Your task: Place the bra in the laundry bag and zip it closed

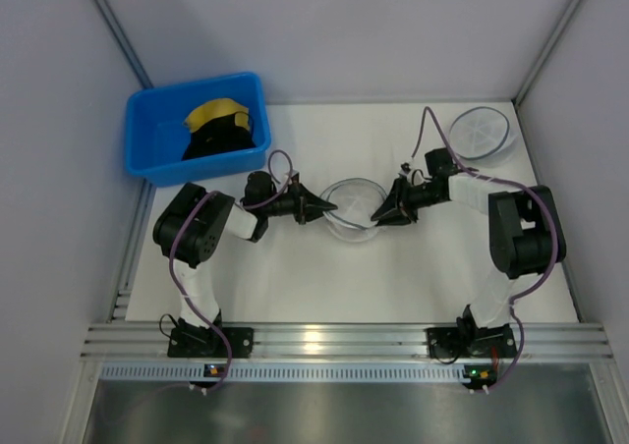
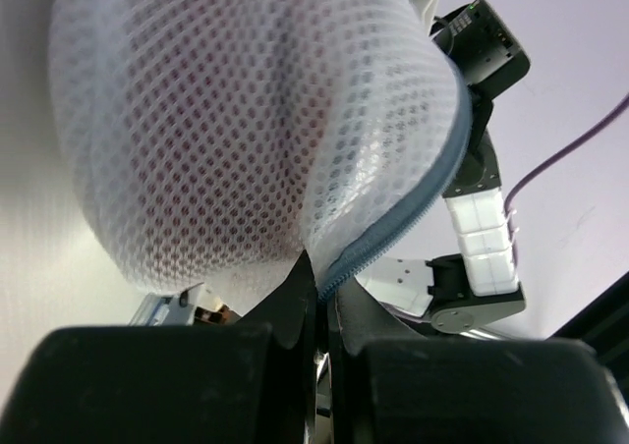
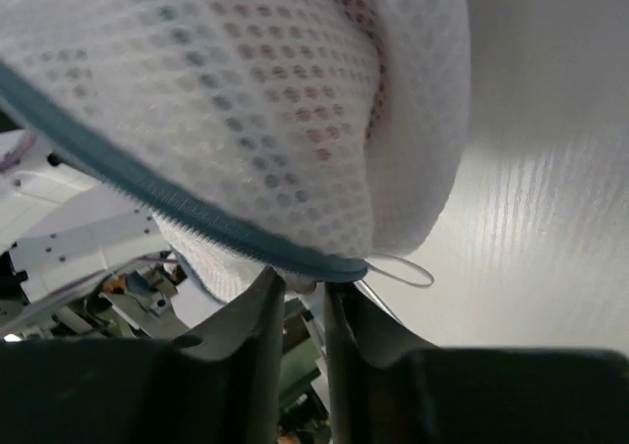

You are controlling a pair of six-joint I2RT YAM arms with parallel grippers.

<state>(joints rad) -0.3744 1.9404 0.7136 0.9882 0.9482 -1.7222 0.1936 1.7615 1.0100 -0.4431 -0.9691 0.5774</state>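
Note:
The laundry bag (image 1: 351,208), a round white mesh pouch with a dark zipper rim, sits at the table's middle between both grippers. The bra shows only as a red tint through the mesh in the left wrist view (image 2: 221,130) and the right wrist view (image 3: 319,120). My left gripper (image 1: 328,206) is shut on the bag's left zipper rim (image 2: 393,233), fingertips pinched together (image 2: 324,275). My right gripper (image 1: 379,211) is nearly shut on the right end of the zipper (image 3: 246,238), with a small white piece between its tips (image 3: 305,281). A thin loop (image 3: 398,269) hangs beside it.
A blue bin (image 1: 147,144) at the back left holds a yellow garment (image 1: 218,113) and a black garment (image 1: 218,138). A second round white mesh bag with spokes (image 1: 480,132) lies at the back right. Grey walls enclose the white table.

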